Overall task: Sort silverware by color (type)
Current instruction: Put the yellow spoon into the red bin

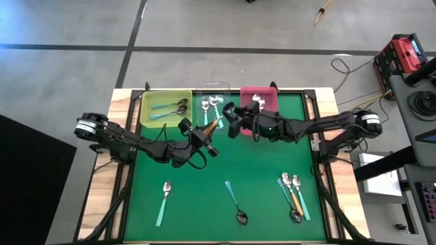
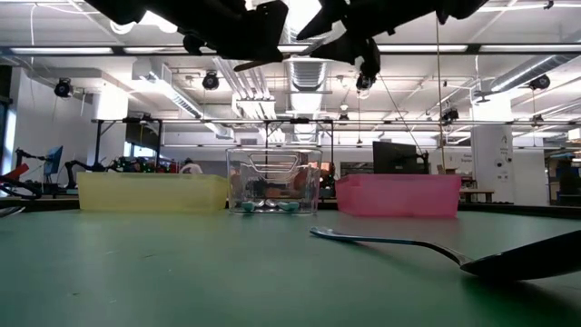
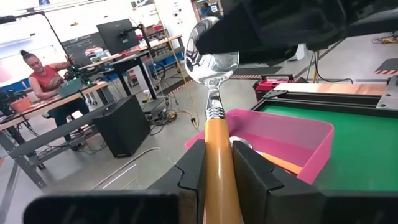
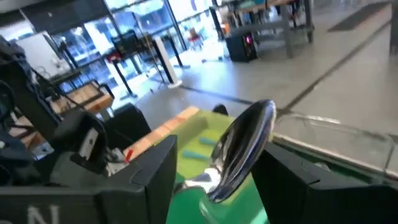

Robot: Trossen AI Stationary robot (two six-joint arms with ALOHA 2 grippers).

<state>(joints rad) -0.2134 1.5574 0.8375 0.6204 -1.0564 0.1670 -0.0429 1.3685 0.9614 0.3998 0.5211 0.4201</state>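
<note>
The left gripper (image 1: 206,136) hangs above the green mat (image 1: 259,170) in front of the clear bin (image 1: 212,102), clenched on the handle of an orange-handled spoon (image 3: 214,124) whose shiny bowl points toward the pink bin (image 3: 292,146). The right gripper (image 1: 234,120) sits just beside it with its jaws spread, the bowl between them and about to be gripped. The spoon looks light, stiff and slick; a grip mid-handle, as now, seems safest, since the polished bowl would probably slip. More spoons lie on the mat's near side.
</note>
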